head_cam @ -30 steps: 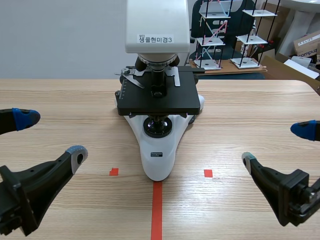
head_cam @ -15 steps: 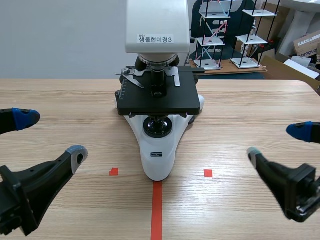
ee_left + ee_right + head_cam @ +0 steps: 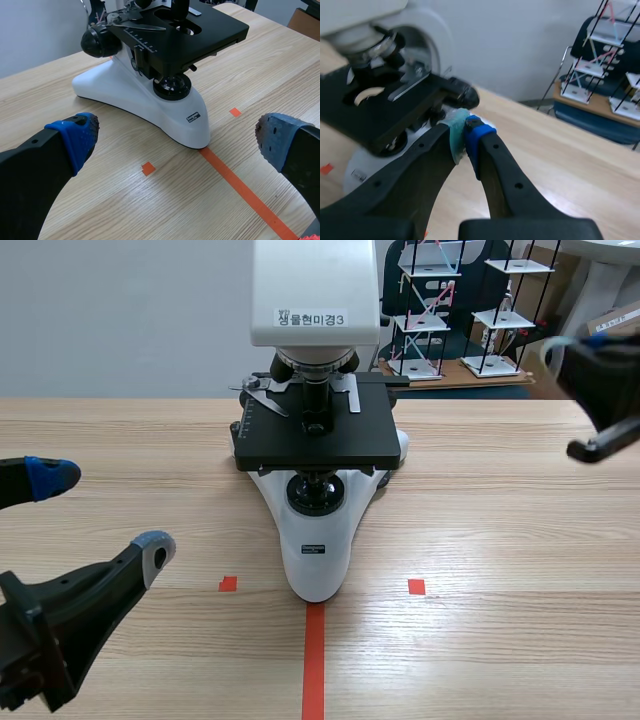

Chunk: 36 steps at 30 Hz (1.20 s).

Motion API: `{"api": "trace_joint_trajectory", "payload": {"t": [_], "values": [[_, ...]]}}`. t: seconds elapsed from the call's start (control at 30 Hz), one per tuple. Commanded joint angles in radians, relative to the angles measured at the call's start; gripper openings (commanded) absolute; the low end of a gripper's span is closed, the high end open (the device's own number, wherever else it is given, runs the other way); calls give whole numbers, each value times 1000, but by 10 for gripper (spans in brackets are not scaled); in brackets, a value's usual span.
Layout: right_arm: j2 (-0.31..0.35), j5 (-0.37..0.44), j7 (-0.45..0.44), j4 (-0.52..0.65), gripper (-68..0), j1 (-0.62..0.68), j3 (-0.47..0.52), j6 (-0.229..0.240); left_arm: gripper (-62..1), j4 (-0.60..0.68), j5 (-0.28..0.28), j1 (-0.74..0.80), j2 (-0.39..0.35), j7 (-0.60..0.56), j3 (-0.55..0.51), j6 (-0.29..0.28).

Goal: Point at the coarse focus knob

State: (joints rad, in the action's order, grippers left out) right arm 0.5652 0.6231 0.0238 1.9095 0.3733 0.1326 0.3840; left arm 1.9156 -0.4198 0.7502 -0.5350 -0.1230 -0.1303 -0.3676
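The white and black microscope (image 3: 315, 455) stands mid-table, its base on the red centre line. From the left wrist view, a black focus knob (image 3: 99, 41) shows on the side of its arm, well ahead of my left gripper (image 3: 175, 140). That gripper (image 3: 100, 512) is open, low at the near left, holding nothing. My right gripper (image 3: 572, 346) is raised at the far right, above the table, shut with nothing between its pads. In the right wrist view its fingertips (image 3: 465, 136) meet in front of the microscope's stage (image 3: 380, 112) and the white side of its base behind them.
Wire racks (image 3: 455, 310) and cardboard boxes (image 3: 610, 335) stand beyond the table's far edge. Small red tape squares (image 3: 228, 584) flank the microscope's base. Bare wood lies between each gripper and the microscope.
My right gripper has shut and risen from low at the near right to high at the far right. The left arm and the microscope have not moved.
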Motion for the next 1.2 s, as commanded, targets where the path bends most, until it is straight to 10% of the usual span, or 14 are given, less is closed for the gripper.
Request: {"api": "trace_joint_trajectory", "payload": {"t": [0.0, 0.43, 1.17], "values": [[24, 18, 17, 12, -676, -72, -3, -3, 14, 13, -6, -3, -3, -11, 5, -2], [14, 46, 280, -117, -676, -560, -262, -108, 14, 13, -6, -3, -3, -11, 5, -2], [-161, 161, 594, -637, -676, -991, -399, -16, 14, 13, -7, -3, -3, -14, 5, -13]]}}
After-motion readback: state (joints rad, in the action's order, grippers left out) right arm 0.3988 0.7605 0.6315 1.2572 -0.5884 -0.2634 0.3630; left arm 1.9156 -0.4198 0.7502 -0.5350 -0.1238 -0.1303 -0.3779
